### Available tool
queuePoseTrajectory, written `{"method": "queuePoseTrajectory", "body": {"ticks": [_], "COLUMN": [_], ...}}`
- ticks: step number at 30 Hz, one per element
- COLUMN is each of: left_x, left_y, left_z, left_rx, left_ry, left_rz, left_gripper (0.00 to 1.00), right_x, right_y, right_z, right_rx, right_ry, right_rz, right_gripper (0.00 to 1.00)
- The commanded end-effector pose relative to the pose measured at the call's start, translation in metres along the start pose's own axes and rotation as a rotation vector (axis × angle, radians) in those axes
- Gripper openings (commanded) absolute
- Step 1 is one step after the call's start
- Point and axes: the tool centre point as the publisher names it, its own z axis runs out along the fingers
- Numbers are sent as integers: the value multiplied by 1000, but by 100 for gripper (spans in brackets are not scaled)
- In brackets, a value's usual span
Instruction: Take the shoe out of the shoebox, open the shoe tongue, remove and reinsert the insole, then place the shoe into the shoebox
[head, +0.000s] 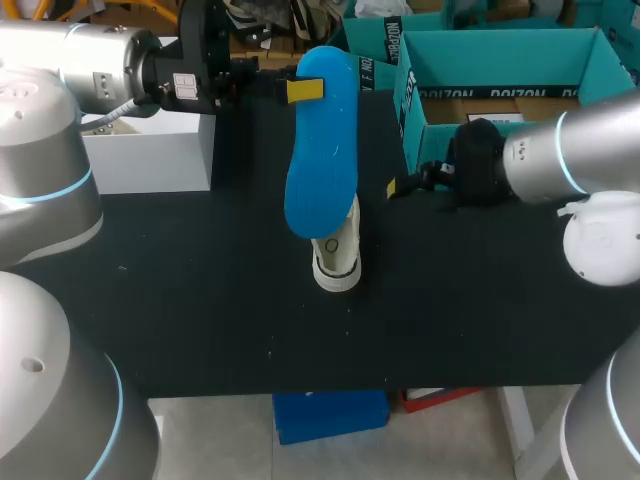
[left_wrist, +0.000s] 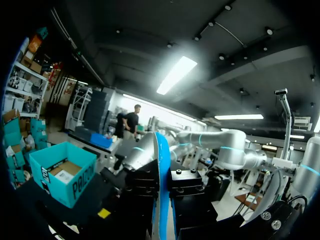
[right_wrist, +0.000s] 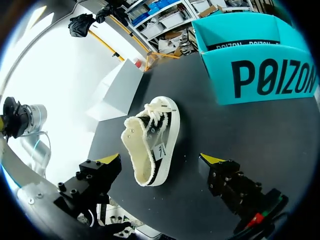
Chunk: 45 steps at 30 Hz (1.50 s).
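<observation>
The head view shows one blue insole (head: 320, 160) held above the black tabletop (head: 200, 300). The left gripper (head: 301, 90) is clamped on the insole's far end. The insole covers most of the single shoe (head: 337, 258), so only one pale end shows there. It seems to hang clear of the shoe, though from overhead that is hard to judge.

The right wrist view shows the whole shoe (right_wrist: 152, 137). It is cream and black, stands upright on the tabletop, and is near the one open teal shoebox (right_wrist: 255, 65) but outside it. The right gripper (right_wrist: 161, 159) hovers beside the shoe with its fingers spread wide, touching nothing.

The left wrist view shows the insole (left_wrist: 161, 160) edge-on, as a thin blue strip pinched between the left gripper's black fingers. The shoebox (left_wrist: 62, 177) stands off to one side, and only a bit of the shoe shows at the bottom left edge there. One white box (head: 150, 150) stands under the left arm, partly hidden by it.
</observation>
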Motion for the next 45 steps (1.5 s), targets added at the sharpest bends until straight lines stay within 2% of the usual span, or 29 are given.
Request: {"method": "queuePoseTrajectory", "body": {"ticks": [1, 5, 15, 23, 26, 35, 43, 45], "left_x": [0, 0, 0, 0, 0, 0, 0, 0], "left_y": [1, 1, 1, 1, 1, 1, 1, 1], "left_z": [2, 2, 2, 2, 2, 2, 2, 2], "left_rx": [1, 1, 1, 1, 1, 1, 1, 1], "left_ry": [-3, -3, -3, -3, -3, -3, -3, -3], "left_rz": [1, 1, 1, 1, 1, 1, 1, 1], "left_gripper": [0, 0, 0, 0, 0, 0, 0, 0], "right_x": [-1, 6, 23, 27, 30, 38, 48, 51], "right_y": [-4, 1, 11, 11, 11, 15, 18, 19], "right_z": [-1, -8, -18, -22, -25, -30, -36, -39], "right_rx": [10, 5, 30, 18, 12, 13, 10, -8], "right_ry": [122, 234, 328, 396, 462, 559, 716, 713], "right_rz": [44, 96, 118, 140, 160, 172, 212, 200], "right_gripper": [100, 100, 100, 100, 100, 100, 100, 100]}}
